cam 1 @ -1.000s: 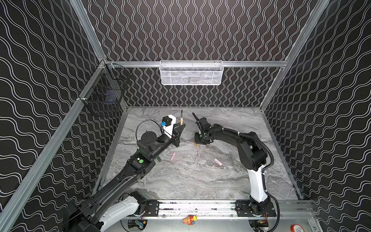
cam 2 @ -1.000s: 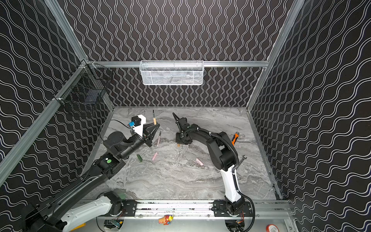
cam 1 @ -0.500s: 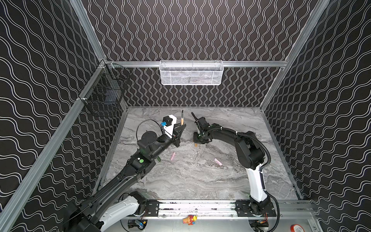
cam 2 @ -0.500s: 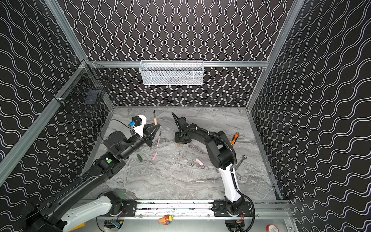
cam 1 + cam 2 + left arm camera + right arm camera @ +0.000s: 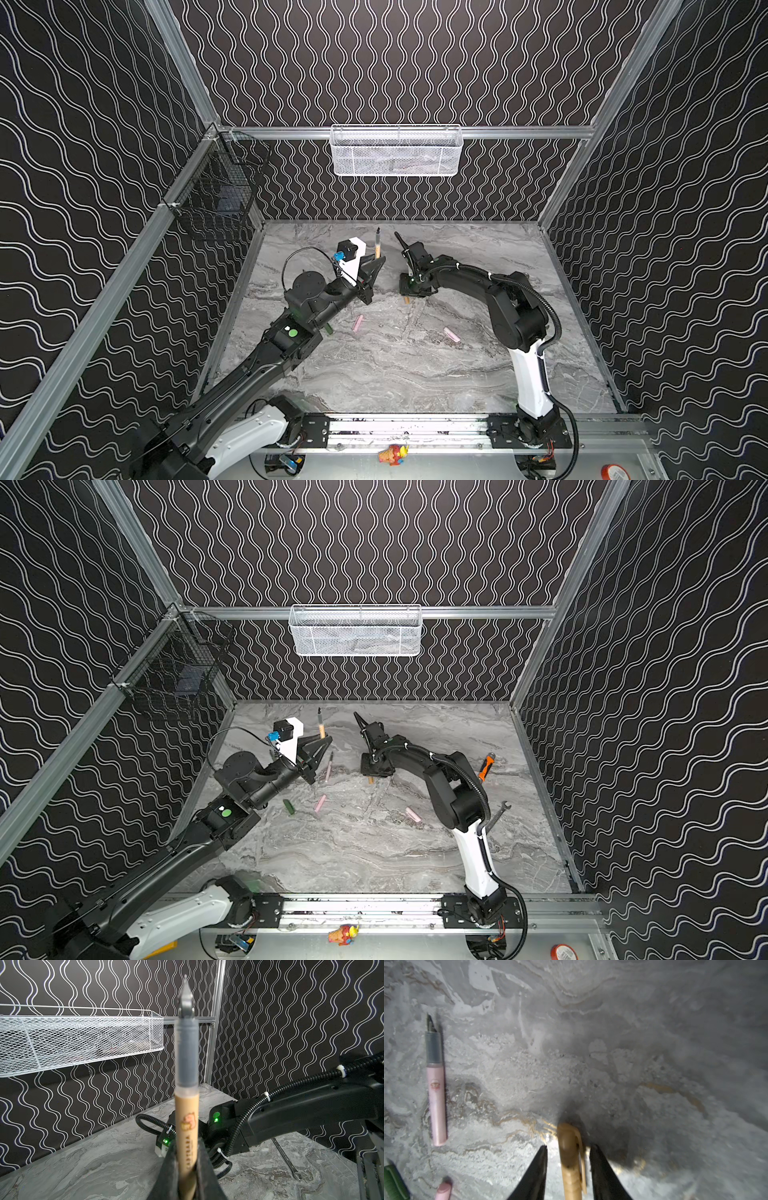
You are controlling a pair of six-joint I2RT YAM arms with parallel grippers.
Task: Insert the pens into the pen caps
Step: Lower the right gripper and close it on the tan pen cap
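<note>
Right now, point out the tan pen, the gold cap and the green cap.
tan pen (image 5: 187, 1118): left wrist view, on its printed barrel.
gold cap (image 5: 568, 1157): right wrist view, on its rounded body.
green cap (image 5: 289, 806): in a top view, at mid-length.

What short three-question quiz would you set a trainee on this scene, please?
1. True or false: the left gripper holds the tan-gold pen upright, tip up.
2. Which gripper's jaws stand open on either side of the gold cap lying on the table?
3. How many pink caps lie loose on the table in a top view?
Key: 1 true; 2 the right gripper; 3 two.
</note>
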